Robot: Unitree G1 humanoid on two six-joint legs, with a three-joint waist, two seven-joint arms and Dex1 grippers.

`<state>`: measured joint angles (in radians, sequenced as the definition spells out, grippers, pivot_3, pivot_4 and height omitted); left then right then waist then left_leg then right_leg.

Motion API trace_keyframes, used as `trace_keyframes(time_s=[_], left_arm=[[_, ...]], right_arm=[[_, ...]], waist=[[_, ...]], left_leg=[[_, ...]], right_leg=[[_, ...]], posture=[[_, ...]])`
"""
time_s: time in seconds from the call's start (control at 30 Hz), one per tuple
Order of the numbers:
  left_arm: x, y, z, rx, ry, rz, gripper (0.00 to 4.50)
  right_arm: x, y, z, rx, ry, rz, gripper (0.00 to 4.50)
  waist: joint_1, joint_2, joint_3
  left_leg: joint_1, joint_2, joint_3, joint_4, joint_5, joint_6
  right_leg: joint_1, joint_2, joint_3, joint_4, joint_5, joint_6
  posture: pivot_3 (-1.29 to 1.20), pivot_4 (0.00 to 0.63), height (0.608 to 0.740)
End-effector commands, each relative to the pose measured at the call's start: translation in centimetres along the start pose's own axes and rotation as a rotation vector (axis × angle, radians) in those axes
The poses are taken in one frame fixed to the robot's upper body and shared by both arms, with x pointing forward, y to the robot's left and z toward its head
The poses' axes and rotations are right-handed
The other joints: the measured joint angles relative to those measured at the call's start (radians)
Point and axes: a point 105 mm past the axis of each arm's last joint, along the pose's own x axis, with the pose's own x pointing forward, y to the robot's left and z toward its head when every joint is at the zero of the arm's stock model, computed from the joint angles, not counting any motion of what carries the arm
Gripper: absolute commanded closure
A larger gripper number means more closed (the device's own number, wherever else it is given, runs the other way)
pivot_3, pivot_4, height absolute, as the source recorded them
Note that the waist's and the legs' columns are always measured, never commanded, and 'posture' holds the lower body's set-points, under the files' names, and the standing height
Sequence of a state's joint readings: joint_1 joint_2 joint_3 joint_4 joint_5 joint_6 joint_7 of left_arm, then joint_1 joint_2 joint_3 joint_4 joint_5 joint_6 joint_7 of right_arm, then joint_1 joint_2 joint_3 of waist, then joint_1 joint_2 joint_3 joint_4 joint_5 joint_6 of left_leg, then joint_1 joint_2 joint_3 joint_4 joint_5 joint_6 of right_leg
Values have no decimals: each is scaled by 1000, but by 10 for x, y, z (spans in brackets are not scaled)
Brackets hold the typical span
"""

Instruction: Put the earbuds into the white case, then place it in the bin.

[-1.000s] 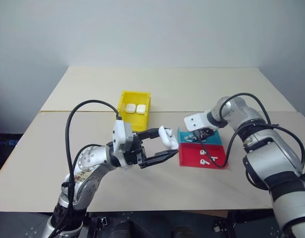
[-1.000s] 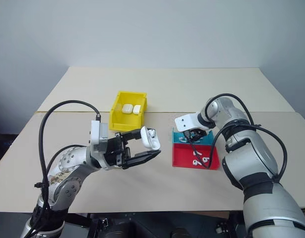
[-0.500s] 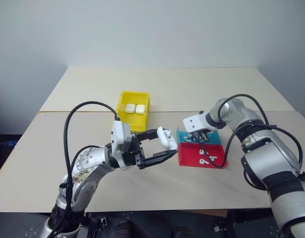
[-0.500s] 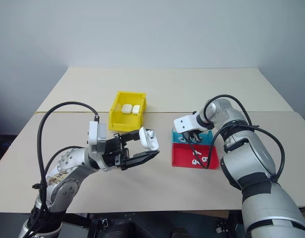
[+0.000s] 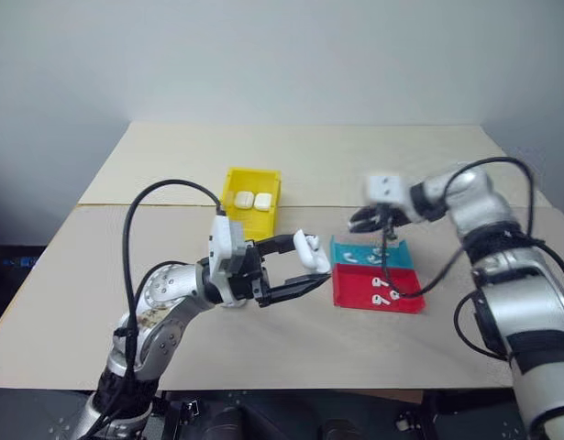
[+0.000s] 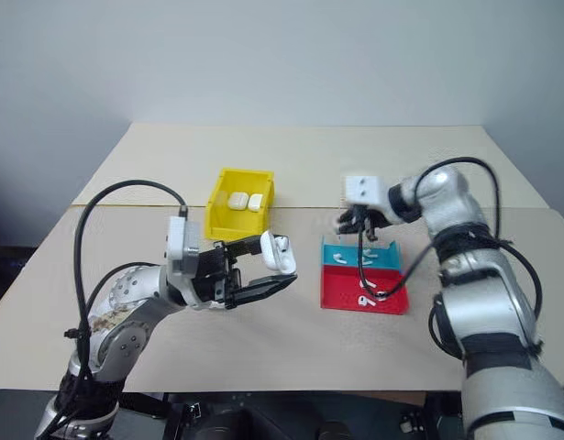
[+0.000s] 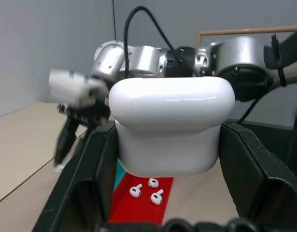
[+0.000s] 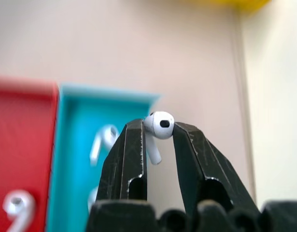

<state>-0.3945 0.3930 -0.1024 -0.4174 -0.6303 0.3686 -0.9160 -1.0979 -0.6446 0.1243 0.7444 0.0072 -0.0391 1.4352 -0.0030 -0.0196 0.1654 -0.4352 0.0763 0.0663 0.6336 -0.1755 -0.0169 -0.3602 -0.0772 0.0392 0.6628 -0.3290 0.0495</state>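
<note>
Right tool (image 8: 157,133) is pinching one earbud (image 8: 159,126) above the red-blue tray (image 5: 378,286), left tool (image 5: 295,270) is gripping the open white case (image 5: 307,251) mid-tabletop, so it's needing a slow, stem-down carry left into the case.

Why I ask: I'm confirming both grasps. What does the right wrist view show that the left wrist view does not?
Right wrist view, not left: an earbud pinched in the right pincer, with loose earbuds in the blue compartment. Left wrist view, not right: the white case clamped in the left pincer, the right arm behind it. Shared: the red and blue tray, with spare earbuds on its red half.
</note>
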Motion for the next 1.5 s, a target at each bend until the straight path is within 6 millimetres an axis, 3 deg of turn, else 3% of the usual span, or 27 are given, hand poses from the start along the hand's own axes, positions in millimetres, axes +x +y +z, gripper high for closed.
trace_keyframes(time_s=[0.03, 0.17, 0.27, 0.43, 0.67, 1.27, 1.5], left_arm=[[7, -2, 10, 45, -46, -54, 1711], [12, 4, 11, 50, -58, -83, 1711], [15, 8, 12, 46, -68, -110, 1711], [21, 13, 13, 45, -83, -136, 1711], [26, 11, 13, 40, -95, -153, 1711], [24, 15, 15, 51, -96, -123, 1711], [24, 13, 15, 55, -97, -117, 1711]], right_arm=[[-45, 16, 61, 147, -421, -15, 3873], [-67, 57, 89, 307, -615, 40, 3873], [-70, 83, 106, 368, -695, 67, 3873], [-64, 108, 121, 439, -760, 74, 3873], [-54, 117, 119, 519, -763, 47, 3873], [-31, 127, 102, 464, -624, 40, 3873], [-31, 131, 96, 437, -577, 56, 1400]], waist=[[6, 0, 0], [15, 0, 0], [10, 0, 0], [3, 0, 0], [4, 0, 0], [5, 0, 0], [6, 0, 0]], left_leg=[[0, 0, 0, 0, 0, 0], [0, 0, 0, 1, 0, 1], [0, 0, -1, 1, -1, 2], [2, -1, -2, 1, -1, 2], [0, -1, -2, 1, -2, 3], [0, -1, -2, 2, -2, 3], [0, -1, -2, 2, -2, 3]], right_leg=[[0, 0, 0, 0, 0, 0], [0, 0, 0, 0, 0, 0], [1, 0, 0, 0, 0, 0], [2, 0, 0, 1, 0, 0], [2, 0, 0, 0, 0, 0], [2, 0, 0, -1, 0, 0], [2, 0, 0, 0, 0, 0]], posture=[[0, 150, 740], [0, 150, 740], [0, 150, 740], [0, 150, 740], [0, 150, 740], [0, 150, 740], [0, 150, 740]])
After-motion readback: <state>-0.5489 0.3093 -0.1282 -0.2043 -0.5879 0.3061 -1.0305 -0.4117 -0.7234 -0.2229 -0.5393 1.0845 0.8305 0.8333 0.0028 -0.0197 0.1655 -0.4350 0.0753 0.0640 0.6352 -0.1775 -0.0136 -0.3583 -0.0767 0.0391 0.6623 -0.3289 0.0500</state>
